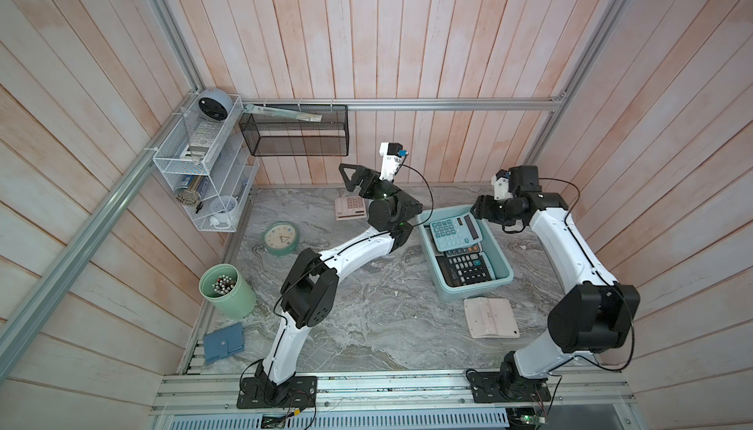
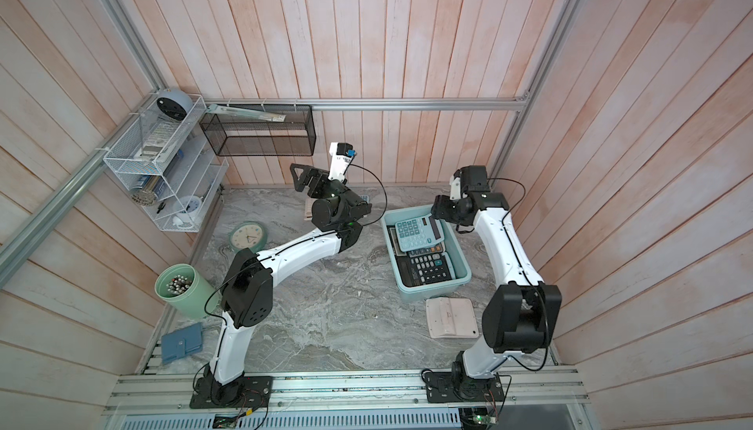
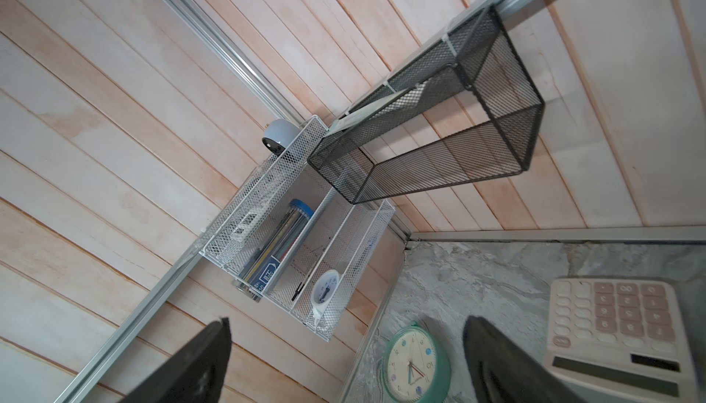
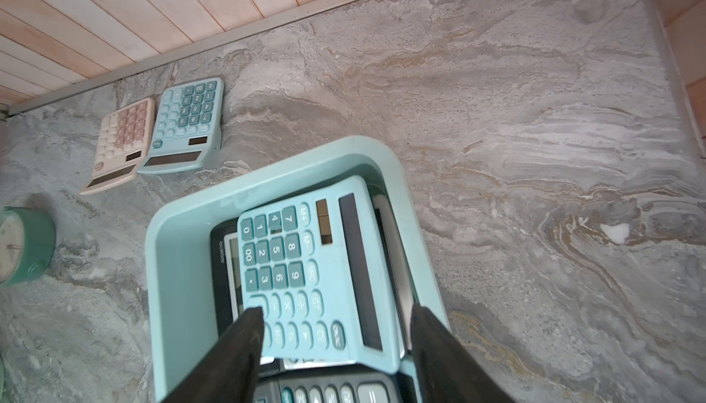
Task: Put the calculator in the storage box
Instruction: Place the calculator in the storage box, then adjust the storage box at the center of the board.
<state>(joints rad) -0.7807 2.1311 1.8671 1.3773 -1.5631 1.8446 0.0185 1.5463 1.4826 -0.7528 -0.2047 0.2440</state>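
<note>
Mostly arm-hidden from above: teal tabletop calculator (image 4: 181, 126) | right pincer (image 4: 336, 310) released | left pincer (image 3: 347, 321) released

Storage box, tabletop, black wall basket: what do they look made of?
Storage box: likely moulded plastic, pale teal, smooth satin sheen, rounded corners. Tabletop: grey veined marble look; real stone or printed laminate, cannot tell. Black basket: metal mesh, see-through weave on a wire frame, probably painted.
</note>
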